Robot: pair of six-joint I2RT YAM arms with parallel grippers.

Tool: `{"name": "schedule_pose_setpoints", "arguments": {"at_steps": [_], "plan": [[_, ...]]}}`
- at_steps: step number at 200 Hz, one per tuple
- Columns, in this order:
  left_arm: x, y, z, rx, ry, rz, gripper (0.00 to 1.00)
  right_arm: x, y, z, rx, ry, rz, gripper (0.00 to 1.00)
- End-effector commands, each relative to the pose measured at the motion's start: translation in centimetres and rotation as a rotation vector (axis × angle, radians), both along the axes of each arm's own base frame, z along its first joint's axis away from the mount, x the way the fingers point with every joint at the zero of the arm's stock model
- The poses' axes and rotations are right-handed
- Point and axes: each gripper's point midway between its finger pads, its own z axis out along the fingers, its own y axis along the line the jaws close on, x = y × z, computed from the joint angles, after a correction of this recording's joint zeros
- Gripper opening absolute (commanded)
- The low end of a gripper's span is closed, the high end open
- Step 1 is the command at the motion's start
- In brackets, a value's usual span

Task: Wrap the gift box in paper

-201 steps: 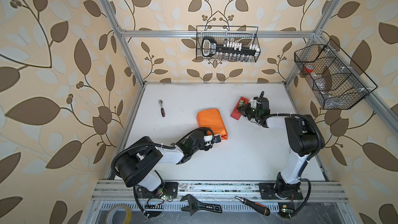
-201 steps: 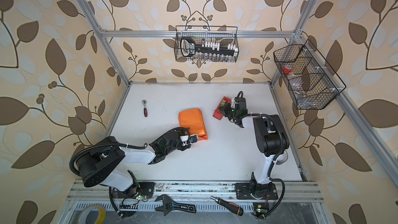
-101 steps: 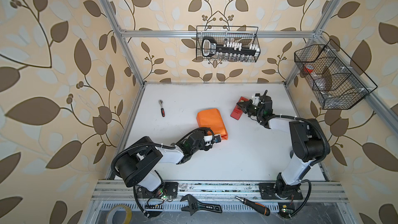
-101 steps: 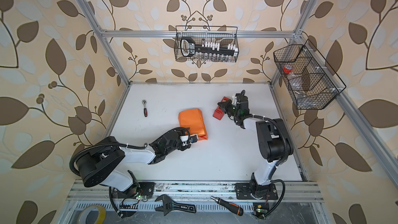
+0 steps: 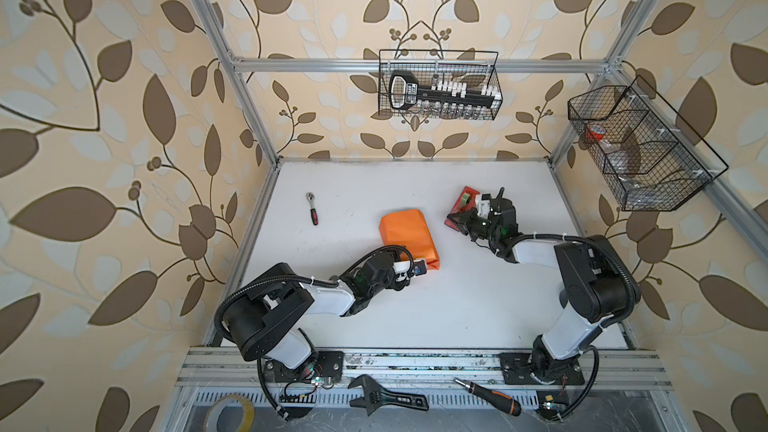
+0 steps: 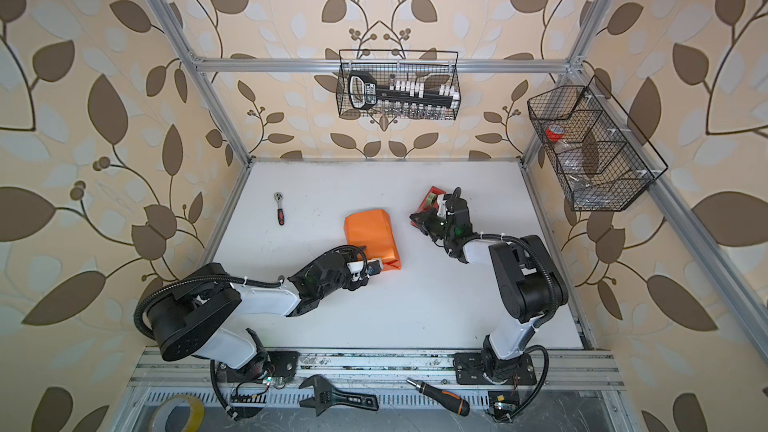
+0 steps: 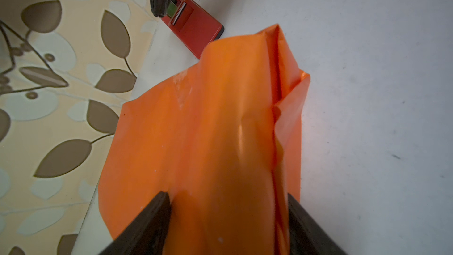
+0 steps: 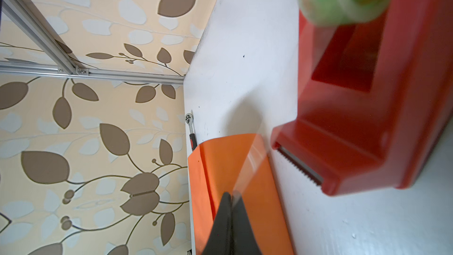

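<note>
Behind, socket set (image 5: pixel 440 95) inside wire basket (image 5: pixel 440 51)

I can read no text anywhere from here. The socket rail (image 5: pixel 444 95) in the back basket (image 5: pixel 496 76) has a dark label on its handle, but the lettering is too small to make out. The pale marks on the wrench (image 5: pixel 390 401) are just as illegible.

The paper (image 5: pixel 405 234) covered whatever lay inside it, nothing showed through! In the right wrist view the tape roll (image 8: pixel 318 1) was blurred and cut off at the picture's edge, the tape dispenser (image 8: pixel 367 131) too.
</note>
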Motion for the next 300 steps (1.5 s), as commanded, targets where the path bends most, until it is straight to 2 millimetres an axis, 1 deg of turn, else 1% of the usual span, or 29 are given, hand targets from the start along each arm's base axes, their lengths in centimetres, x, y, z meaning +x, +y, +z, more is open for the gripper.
{"name": "schedule_pose_setpoints", "arguments": {"at_steps": [1,62,102,127,157,182,215,236,258,269,282,294,300], "plan": [[-0.8,2.1,-3.9,0.124,0.112,0.028,0.71,-0.8,1.0,0.2,0.014,-0.021,0.029,0.0],[-0.8,2.1,-3.9,0.124,0.115,0.029,0.71,-1.8,0.4,-3.3,-0.036,0.038,0.018,0.0],[-0.8,2.1,-4.0,0.126,0.118,0.029,0.71,-1.9,-0.3,-5.7,-0.082,0.074,0.006,0.0],[-0.8,2.1,-3.9,0.125,0.116,0.03,0.71,-2.0,-1.1,-7.2,-0.123,0.1,-0.009,0.0],[-0.8,2.2,-4.0,0.125,0.118,0.031,0.71,-2.2,-2.5,-8.8,-0.174,0.127,-0.036,0.0],[-0.8,2.1,-3.9,0.122,0.118,0.032,0.71,-2.2,-3.5,-9.7,-0.211,0.142,-0.045,0.0],[-0.8,2.2,-3.9,0.123,0.118,0.034,0.71,-2.4,-4.3,-10.6,-0.24,0.164,-0.048,0.0],[-0.8,2.2,-3.9,0.124,0.117,0.033,0.71,-2.6,-4.2,-10.3,-0.243,0.153,-0.034,0.0],[-0.7,2.2,-3.9,0.125,0.118,0.033,0.71,-3.2,-4.3,-8.4,-0.253,0.102,-0.014,0.0],[-0.8,2.1,-3.9,0.124,0.119,0.032,0.71,-3.8,-4.6,-6.8,-0.28,0.06,0.001,0.0],[-0.7,2.1,-3.9,0.121,0.119,0.033,0.71,-5.1,-4.5,-5.2,-0.303,0.008,0.028,0.0],[-0.7,2.1,-3.8,0.12,0.118,0.036,0.71,-6.5,-3.9,-3.6,-0.31,-0.057,0.07,0.0],[-0.7,2.1,-3.8,0.121,0.118,0.034,0.71,-7.6,-3.5,-3.2,-0.318,-0.083,0.101,0.0]]}}
